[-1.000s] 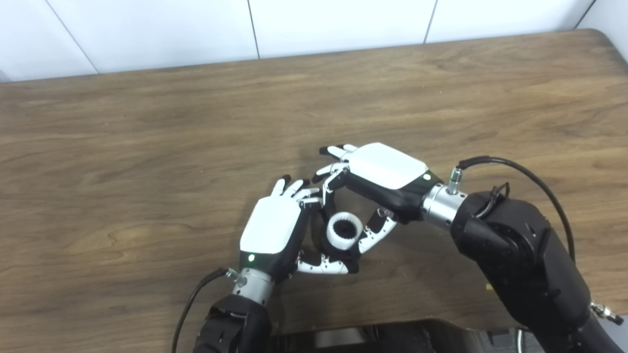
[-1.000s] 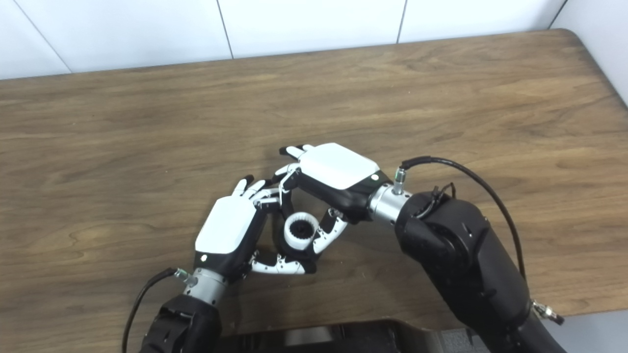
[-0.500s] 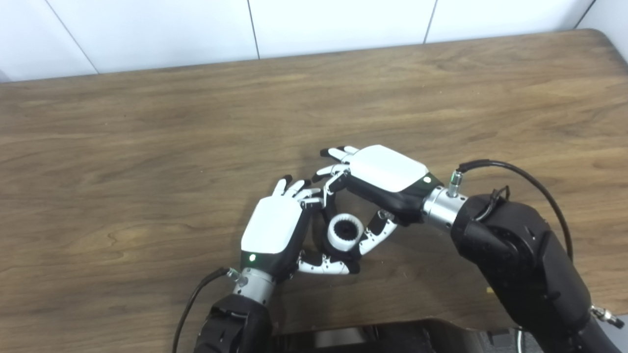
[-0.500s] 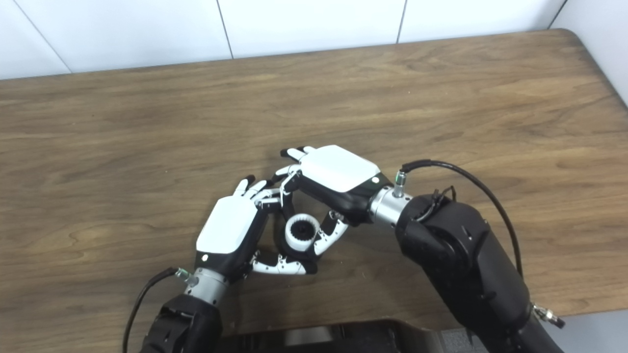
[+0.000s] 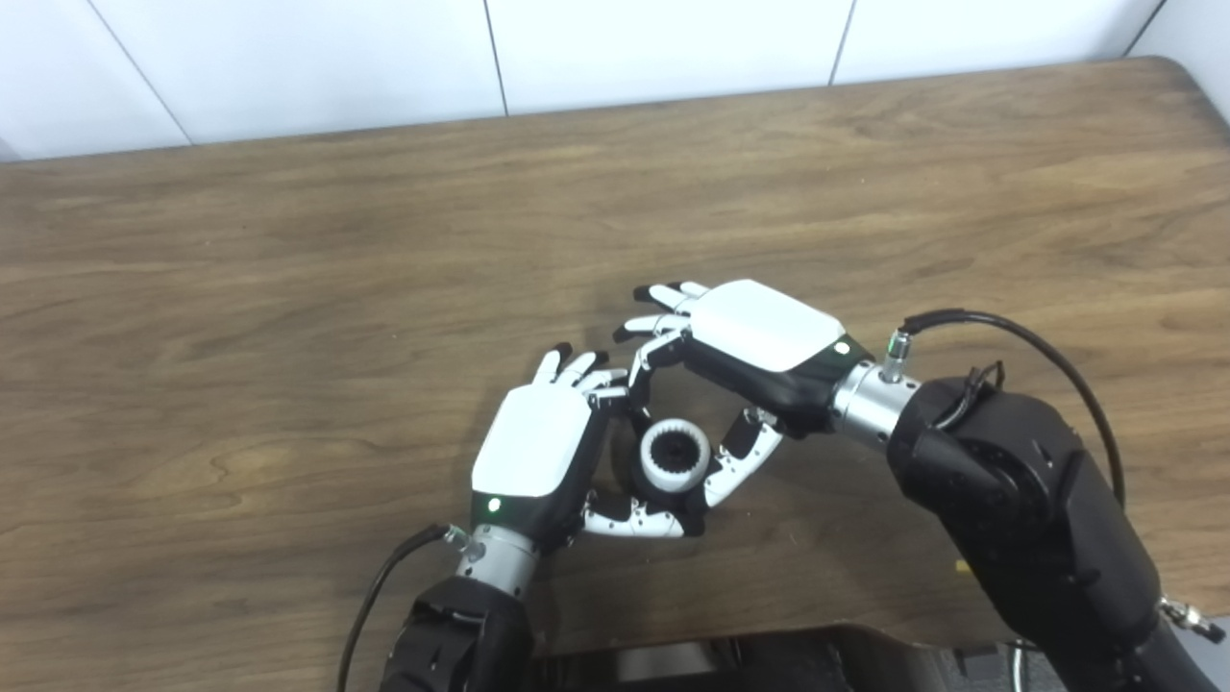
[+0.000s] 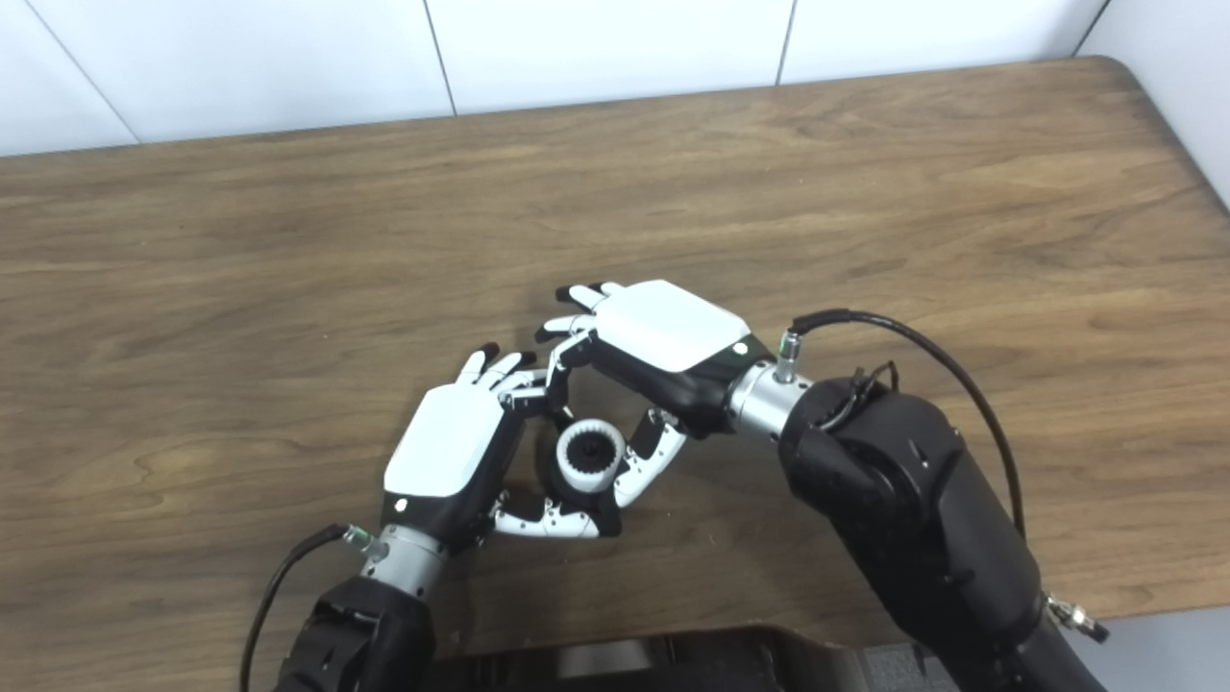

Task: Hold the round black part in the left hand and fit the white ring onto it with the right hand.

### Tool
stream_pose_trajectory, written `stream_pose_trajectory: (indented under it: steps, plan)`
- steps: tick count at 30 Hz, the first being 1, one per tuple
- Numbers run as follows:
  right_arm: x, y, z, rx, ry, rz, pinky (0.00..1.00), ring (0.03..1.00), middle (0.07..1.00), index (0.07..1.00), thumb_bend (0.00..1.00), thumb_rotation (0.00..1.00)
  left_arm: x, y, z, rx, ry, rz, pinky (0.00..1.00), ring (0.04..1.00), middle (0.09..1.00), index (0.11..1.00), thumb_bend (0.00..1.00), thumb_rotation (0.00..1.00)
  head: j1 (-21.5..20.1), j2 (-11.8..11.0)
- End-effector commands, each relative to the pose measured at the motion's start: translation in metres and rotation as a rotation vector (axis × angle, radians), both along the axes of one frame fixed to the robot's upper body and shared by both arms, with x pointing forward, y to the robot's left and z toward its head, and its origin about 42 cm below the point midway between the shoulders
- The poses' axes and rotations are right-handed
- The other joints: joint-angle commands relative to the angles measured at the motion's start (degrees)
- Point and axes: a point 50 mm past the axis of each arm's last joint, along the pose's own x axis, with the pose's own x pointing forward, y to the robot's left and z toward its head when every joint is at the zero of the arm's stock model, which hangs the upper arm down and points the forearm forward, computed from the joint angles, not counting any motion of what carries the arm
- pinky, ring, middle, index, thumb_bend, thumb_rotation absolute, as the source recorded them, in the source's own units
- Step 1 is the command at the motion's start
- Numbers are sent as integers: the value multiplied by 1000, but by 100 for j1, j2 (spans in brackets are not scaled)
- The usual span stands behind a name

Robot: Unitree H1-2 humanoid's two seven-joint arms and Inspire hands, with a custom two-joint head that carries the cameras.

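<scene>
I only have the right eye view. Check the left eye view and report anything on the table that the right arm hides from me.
Observer: A small yellow speck lies on the table, right beside the right forearm. In your view the arm covers that spot. It is too small to tell what it is.
Operator: Place it against the hands.
Observer: It sits near the table's front edge, well apart from the left hand, the right hand and the white ring between them.
</scene>
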Motion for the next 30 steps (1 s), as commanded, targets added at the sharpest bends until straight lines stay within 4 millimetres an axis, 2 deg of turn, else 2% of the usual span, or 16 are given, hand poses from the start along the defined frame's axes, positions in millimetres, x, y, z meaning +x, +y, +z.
stream_pose_trajectory:
  steps: [1,11,21,30]
  plan:
    - [5,1,14,20,-66,10,1000,1000,894,615,1000,263,1,-3,3,-7,-19,4,1000,918,803,483,522,57,-22,14]
    - [8,-1,18,34,-67,1,1000,1000,891,582,974,208,2,-3,2,-9,-16,7,1000,922,806,483,522,57,-48,-3]
    - [20,-17,42,56,-134,-69,1000,1000,883,579,996,255,2,0,1,-7,-15,12,1000,922,806,483,522,57,-81,-36]
    - [29,-34,60,61,-181,-125,1000,1000,871,583,1000,245,2,4,1,-3,-16,20,1000,916,804,484,522,58,-114,-66]
